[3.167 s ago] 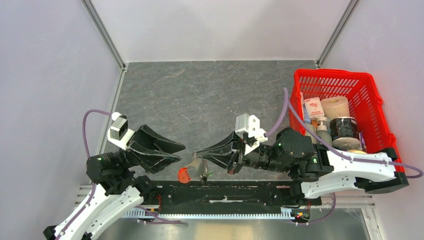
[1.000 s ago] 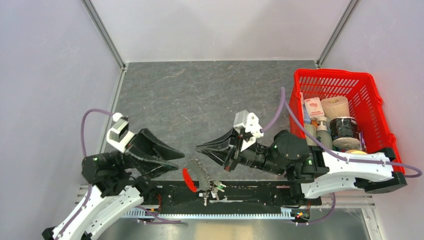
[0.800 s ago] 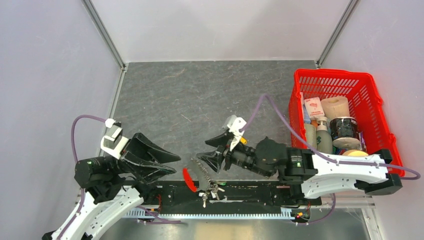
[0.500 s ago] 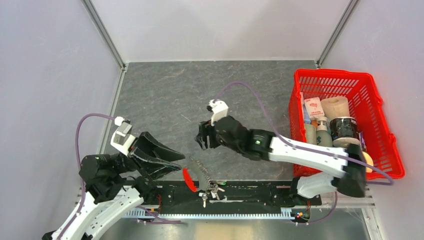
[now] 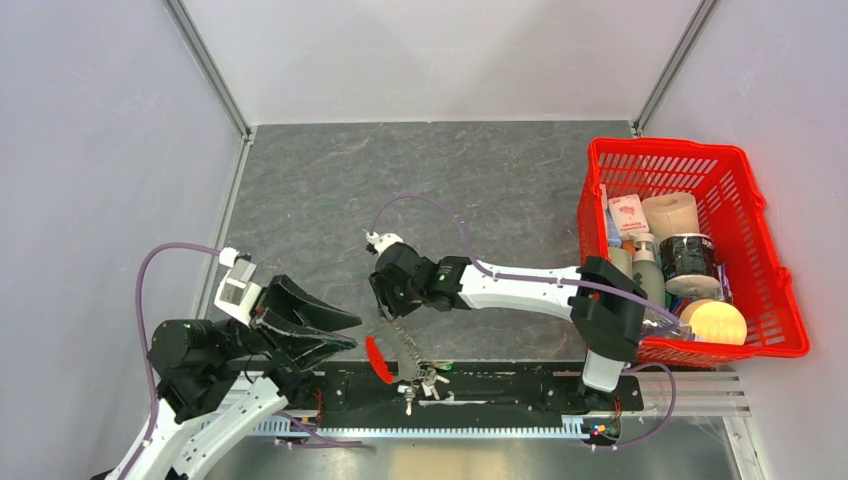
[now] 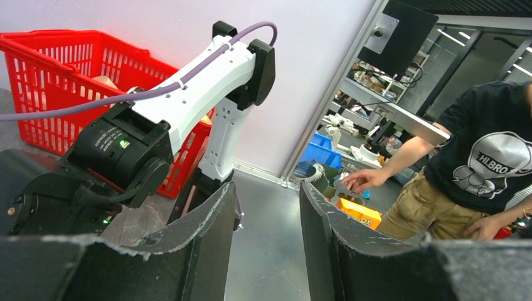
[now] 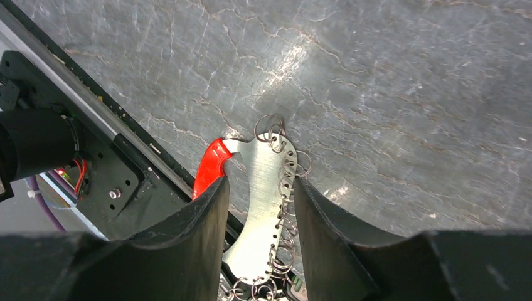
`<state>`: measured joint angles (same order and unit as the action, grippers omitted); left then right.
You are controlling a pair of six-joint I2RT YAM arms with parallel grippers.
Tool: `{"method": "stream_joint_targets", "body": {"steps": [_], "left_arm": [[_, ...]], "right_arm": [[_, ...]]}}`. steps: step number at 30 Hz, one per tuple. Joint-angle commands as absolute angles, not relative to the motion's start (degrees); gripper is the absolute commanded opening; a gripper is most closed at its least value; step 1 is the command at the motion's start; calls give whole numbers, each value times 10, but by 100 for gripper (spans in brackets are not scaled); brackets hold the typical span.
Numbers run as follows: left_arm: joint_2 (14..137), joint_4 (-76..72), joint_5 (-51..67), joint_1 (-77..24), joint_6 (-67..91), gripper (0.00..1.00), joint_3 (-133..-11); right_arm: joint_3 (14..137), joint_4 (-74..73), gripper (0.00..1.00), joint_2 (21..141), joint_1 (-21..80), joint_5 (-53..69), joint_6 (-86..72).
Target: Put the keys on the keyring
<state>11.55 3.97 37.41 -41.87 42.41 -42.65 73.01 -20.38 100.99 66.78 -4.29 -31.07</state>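
Now, table: grey, stone-patterned top; a black rail runs along its near edge.
keyring: flat silver plate with a row of small rings down 1 edge and a red piece at 1 side. It lies flat by the near edge of the table, with its near end over the black rail.
keys: small cluster at the near end of the keyring, on the black rail, with a speck of green beside them. Too small to tell whether they are threaded onto a ring.
right arm: reaches across the table to left of centre, wrist pointing down.
right gripper: directly over the keyring. The 2 fingers are spread, 1 on each side of the silver plate, which fills the gap between them. Cannot tell whether they touch it.
left gripper: at the near left, tips near the red piece in the top view. It is tilted up off the table and aimed toward the right arm's base. The 2 fingers are part open.
basket: red plastic, at the right side of the table. It holds a paper roll, a dark can, bottles, a small white box and a pale yellow ball.
person: black T-shirt and khaki shorts, beyond the table in the left wrist view, 1 hand on a bench.
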Motion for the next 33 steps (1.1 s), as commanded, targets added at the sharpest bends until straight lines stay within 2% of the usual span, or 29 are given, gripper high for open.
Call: {"method": "stream_joint_targets", "body": {"steps": [1, 10, 20, 33], "left_arm": [[114, 63, 373, -421, 380, 49, -435], [109, 89, 371, -420, 347, 49, -435], [108, 103, 371, -420, 331, 49, -438], [107, 99, 368, -420, 334, 49, -437]], "right_arm": [[745, -165, 50, 1036, 670, -6, -283], [797, -168, 45, 1105, 673, 14, -270], [843, -193, 46, 1119, 686, 12, -272], [841, -203, 49, 1146, 687, 15, -291]]}}
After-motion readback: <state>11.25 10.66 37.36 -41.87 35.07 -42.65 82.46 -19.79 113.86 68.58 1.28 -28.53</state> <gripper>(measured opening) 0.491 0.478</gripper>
